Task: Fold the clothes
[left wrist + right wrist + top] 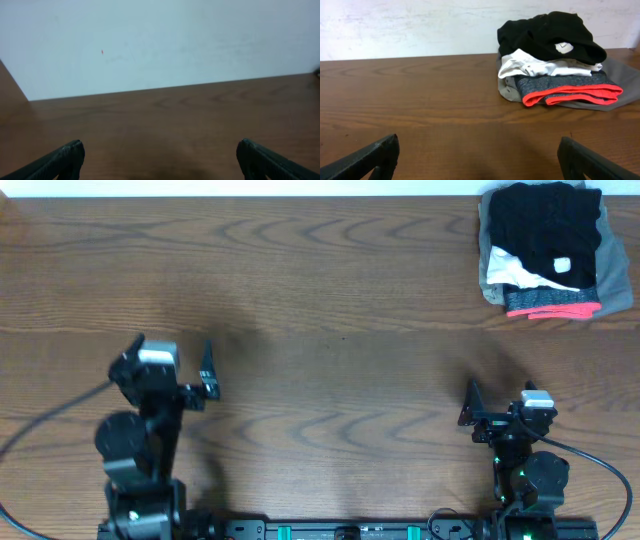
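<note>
The shirt (545,220) tops a pile (552,304) ahead and right of the right hand (500,408); the left hand (172,360) is farther. Both stand spread, empty.

Finding: the T-shirt (545,220) lies on top of a stack of folded garments (553,307) at the far right corner of the table (320,280), close to the wall (420,25) behind. The left gripper (160,155) stands near-left and the right gripper (479,150) near-right, well apart. The stack lies ahead of the right gripper.
</note>
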Controlling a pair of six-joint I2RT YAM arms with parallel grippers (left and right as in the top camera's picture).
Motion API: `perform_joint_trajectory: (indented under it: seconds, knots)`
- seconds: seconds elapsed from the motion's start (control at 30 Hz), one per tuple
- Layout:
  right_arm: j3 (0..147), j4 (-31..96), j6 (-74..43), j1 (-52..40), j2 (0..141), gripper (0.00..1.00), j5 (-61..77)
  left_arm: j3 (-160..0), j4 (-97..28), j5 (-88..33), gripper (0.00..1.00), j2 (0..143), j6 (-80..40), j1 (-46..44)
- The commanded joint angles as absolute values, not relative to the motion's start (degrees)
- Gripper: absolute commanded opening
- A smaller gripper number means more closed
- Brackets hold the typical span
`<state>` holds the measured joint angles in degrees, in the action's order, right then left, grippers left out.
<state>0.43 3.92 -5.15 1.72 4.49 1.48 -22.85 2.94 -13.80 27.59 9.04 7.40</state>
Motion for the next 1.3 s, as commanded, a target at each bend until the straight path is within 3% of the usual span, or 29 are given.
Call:
perform_joint_trajectory:
  seconds: [0.0,0.6,0.77,1.27]
  knots:
    - [0.32,4.19,-4.16,2.61,4.47,0.99,1.32,-16.80,4.10,-14.59,0.98,20.95,8.73,7.70]
    - [0.32,4.19,-4.16,2.61,4.47,0.99,1.34,-0.32,4.99,-14.50,0.98,3.38,8.34,7.70]
    - [0.32,4.19,-4.16,2.61,4.47,0.99,1.34,-0.23,-1.98,-14.31,0.98,0.23,8.34,7.70]
    - [0.32,4.19,-4.16,2.61,4.47,0.99,1.34,-0.23,-2.76,-13.91,0.98,0.30,8.32,7.68]
